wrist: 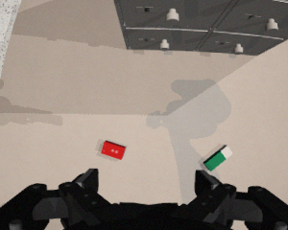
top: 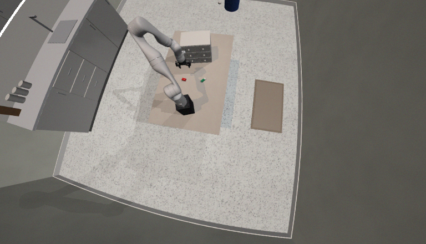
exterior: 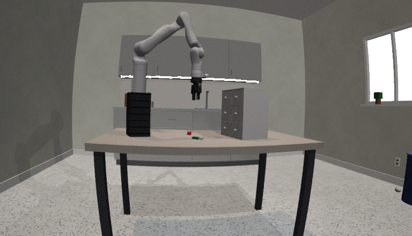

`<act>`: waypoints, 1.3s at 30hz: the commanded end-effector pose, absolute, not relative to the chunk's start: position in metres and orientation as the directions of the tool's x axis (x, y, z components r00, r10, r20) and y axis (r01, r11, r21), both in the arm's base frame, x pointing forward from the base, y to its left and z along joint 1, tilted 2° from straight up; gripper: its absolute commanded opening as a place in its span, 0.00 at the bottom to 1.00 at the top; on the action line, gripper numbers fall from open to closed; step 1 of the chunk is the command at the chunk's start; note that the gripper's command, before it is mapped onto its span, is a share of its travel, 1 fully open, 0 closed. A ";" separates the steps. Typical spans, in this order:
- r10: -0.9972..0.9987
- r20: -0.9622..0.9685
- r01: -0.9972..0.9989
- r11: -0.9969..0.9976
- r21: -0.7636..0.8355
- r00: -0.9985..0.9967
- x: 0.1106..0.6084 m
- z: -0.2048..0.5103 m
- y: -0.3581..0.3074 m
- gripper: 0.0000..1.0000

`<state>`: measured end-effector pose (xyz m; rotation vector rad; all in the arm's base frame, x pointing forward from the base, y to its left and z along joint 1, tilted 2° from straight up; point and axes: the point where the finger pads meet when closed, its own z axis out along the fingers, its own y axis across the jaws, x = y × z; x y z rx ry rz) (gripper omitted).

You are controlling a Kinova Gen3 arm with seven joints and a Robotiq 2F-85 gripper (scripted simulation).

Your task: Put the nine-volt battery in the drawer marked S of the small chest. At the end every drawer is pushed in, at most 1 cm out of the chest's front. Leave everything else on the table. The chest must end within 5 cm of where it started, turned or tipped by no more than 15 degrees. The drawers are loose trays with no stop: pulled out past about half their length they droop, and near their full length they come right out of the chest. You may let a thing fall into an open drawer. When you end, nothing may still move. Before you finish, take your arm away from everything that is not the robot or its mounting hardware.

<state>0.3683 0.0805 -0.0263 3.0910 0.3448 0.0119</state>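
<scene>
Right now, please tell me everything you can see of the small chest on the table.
The chest is a grey box with a pale, plain top and a darker front. The front holds six drawers, two columns by three rows, each with a small white knob. All drawers look pushed in. Any letters on them are too small to read. It stands upright on the table, at the end away from the arm's base. The open gripper hangs in front of it and touches nothing.

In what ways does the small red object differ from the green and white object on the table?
The red object is one colour; the green and white object has two. In the wrist view, the red one lies left and the green and white one right, turned differently. Both are small, lie flat on the table, and are untouched.
</scene>
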 end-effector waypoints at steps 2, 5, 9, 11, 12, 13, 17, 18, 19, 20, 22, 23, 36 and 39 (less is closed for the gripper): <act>0.220 0.006 0.220 -0.975 0.032 0.975 0.369 -0.026 0.081 1.00; 0.220 0.006 0.220 -0.975 0.032 0.975 0.369 -0.026 0.079 1.00; 0.220 0.006 0.220 -0.975 0.032 0.975 0.370 -0.026 0.075 1.00; 0.220 0.006 0.220 -0.975 0.032 0.975 0.371 -0.026 0.072 1.00; 0.220 0.006 0.220 -0.975 0.032 0.975 0.372 -0.025 0.070 1.00; 0.220 0.006 0.220 -0.975 0.032 0.975 0.372 -0.025 0.068 1.00; 0.220 0.006 0.220 -0.975 0.032 0.975 0.375 -0.025 0.060 1.00; 0.220 0.006 0.220 -0.975 0.032 0.975 0.375 -0.025 0.060 1.00; 0.220 0.006 0.220 -0.975 0.032 0.975 0.375 -0.025 0.060 1.00; 0.220 0.006 0.220 -0.975 0.032 0.975 0.375 -0.025 0.058 1.00; 0.220 0.006 0.220 -0.975 0.032 0.975 0.376 -0.025 0.055 1.00; 0.220 0.006 0.220 -0.975 0.032 0.975 0.377 -0.025 0.053 1.00; 0.220 0.006 0.220 -0.975 0.032 0.975 0.378 -0.025 0.048 1.00; 0.220 0.006 0.220 -0.975 0.032 0.975 0.378 -0.025 0.048 1.00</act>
